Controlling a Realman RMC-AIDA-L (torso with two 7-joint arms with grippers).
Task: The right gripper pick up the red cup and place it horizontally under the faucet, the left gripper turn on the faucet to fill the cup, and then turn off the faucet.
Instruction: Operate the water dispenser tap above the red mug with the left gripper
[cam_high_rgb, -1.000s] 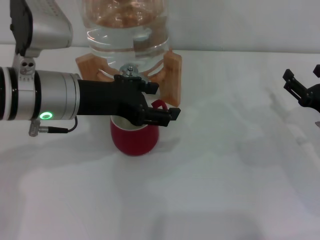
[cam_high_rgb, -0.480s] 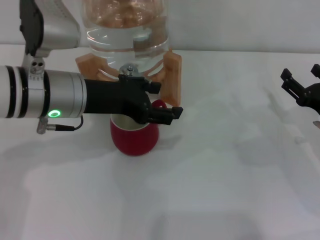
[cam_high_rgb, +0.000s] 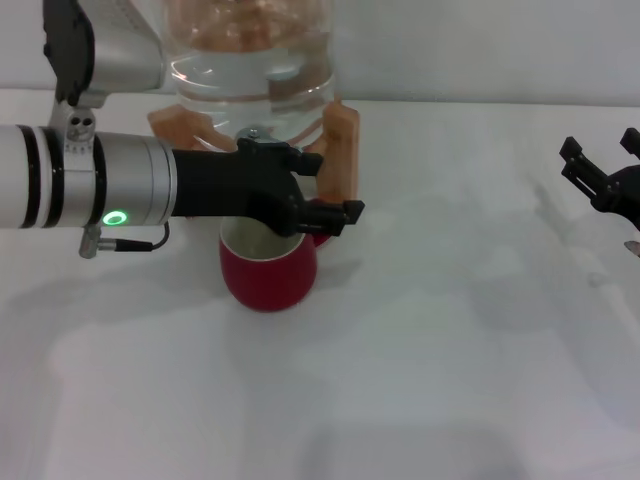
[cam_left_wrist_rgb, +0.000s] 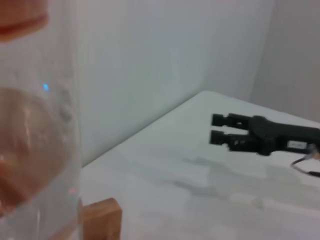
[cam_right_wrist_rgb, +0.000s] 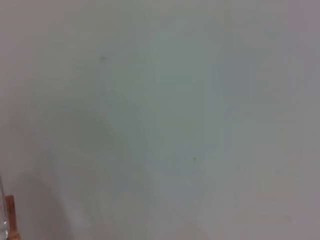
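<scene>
The red cup (cam_high_rgb: 268, 278) stands upright on the white table, its cream inside showing, directly in front of the water jug. Of the faucet (cam_high_rgb: 253, 132) only a small chrome bit shows, above the cup and behind my left gripper. My left gripper (cam_high_rgb: 330, 190) reaches in from the left at faucet height, just over the cup's back rim. Its two black fingers are spread apart and point right, past the faucet, with nothing visibly between them. My right gripper (cam_high_rgb: 605, 165) hangs open at the far right edge, away from the cup. The left wrist view shows it too, right gripper (cam_left_wrist_rgb: 218, 129).
The clear water jug (cam_high_rgb: 250, 60) rests in a wooden stand (cam_high_rgb: 342, 150) at the back centre. Jug (cam_left_wrist_rgb: 35, 125) and stand (cam_left_wrist_rgb: 102, 217) fill the near side of the left wrist view. A sliver of the stand (cam_right_wrist_rgb: 10, 215) shows in the right wrist view.
My left gripper has moved back toward the jug, uncovering more of the cup's mouth. The cup and the right gripper have stayed put.
</scene>
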